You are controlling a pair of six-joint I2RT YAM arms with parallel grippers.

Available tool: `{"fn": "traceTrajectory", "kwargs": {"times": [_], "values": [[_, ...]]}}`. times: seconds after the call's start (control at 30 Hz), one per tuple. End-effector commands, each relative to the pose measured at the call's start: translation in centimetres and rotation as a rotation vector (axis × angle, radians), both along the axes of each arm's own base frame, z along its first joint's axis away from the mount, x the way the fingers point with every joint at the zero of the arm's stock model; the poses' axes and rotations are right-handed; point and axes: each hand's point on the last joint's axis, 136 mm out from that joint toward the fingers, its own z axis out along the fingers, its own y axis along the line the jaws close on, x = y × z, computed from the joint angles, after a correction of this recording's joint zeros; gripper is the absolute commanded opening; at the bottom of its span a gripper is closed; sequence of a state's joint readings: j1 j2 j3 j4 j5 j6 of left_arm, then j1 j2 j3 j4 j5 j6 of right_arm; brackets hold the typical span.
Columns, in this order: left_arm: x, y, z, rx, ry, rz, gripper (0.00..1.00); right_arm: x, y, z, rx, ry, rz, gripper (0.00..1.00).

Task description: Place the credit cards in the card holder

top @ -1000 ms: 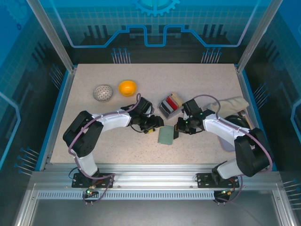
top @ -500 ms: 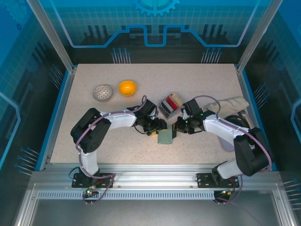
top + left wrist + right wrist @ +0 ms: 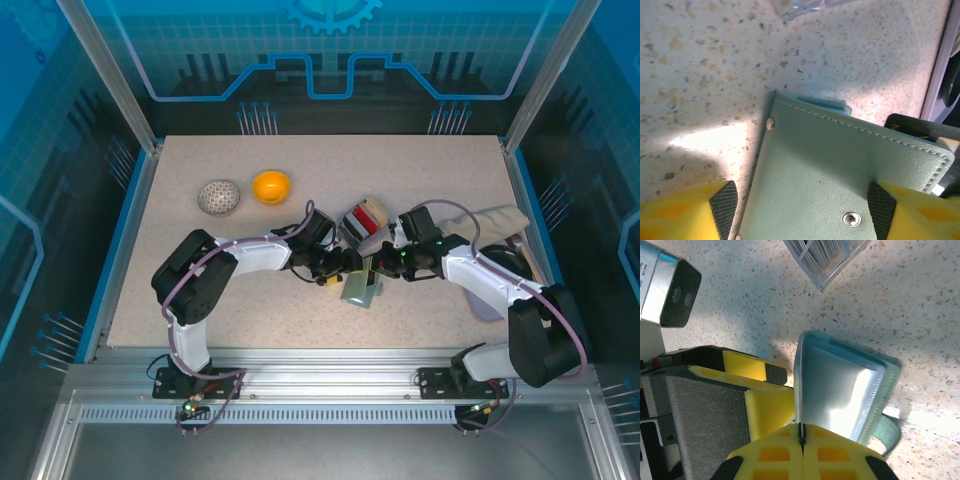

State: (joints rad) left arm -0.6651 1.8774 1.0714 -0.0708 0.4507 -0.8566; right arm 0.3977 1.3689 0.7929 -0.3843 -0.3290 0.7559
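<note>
The grey-green card holder (image 3: pixel 361 288) lies at mid-table, one flap raised. My right gripper (image 3: pixel 378 266) is shut on that flap's edge (image 3: pixel 801 427). In the right wrist view the holder gapes, showing blue-grey pockets (image 3: pixel 840 390). My left gripper (image 3: pixel 336 268) is open, its right black pad over the holder's outer cover (image 3: pixel 840 175), which has two metal snaps. The left pad is clear of the cover's edge. The credit cards (image 3: pixel 362 220), red, black and tan, stand on edge in a clear tray (image 3: pixel 826 256) just behind the holder.
An orange bowl (image 3: pixel 271 186) and a speckled white ball (image 3: pixel 219 197) sit at the back left. A beige cloth (image 3: pixel 495 222) lies at the right, behind the right arm. The left gripper's yellow finger (image 3: pixel 752 367) is close beside the holder.
The left gripper has moved right up to the holder and opened wider. The right gripper has raised the flap, so the holder went from lying flat to standing open and tilted.
</note>
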Motion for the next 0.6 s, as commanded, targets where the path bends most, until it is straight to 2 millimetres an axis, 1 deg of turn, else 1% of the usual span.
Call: {"fn": "traceTrajectory", "kwargs": {"times": [0.0,0.13,0.27,0.43,0.57], "values": [[-0.3,-0.7,3.0,-0.082,-0.054,-0.018,0.76,0.4,0.4,1.5,0.065,-0.012,-0.001,0.02],[-0.5,-0.4,3.9,-0.090,-0.075,-0.017,0.79,0.8,0.4,1.7,0.130,-0.006,-0.035,0.01],[-0.7,-0.1,4.0,-0.096,-0.085,-0.016,0.81,1.2,0.2,1.9,0.179,-0.003,-0.059,0.00],[-1.1,-0.7,3.6,-0.114,-0.061,-0.051,0.79,1.3,0.8,1.9,0.261,0.014,-0.054,0.00],[-1.1,-0.9,3.6,-0.124,-0.059,-0.060,0.75,1.5,1.1,2.0,0.315,0.019,-0.068,0.00]]}}
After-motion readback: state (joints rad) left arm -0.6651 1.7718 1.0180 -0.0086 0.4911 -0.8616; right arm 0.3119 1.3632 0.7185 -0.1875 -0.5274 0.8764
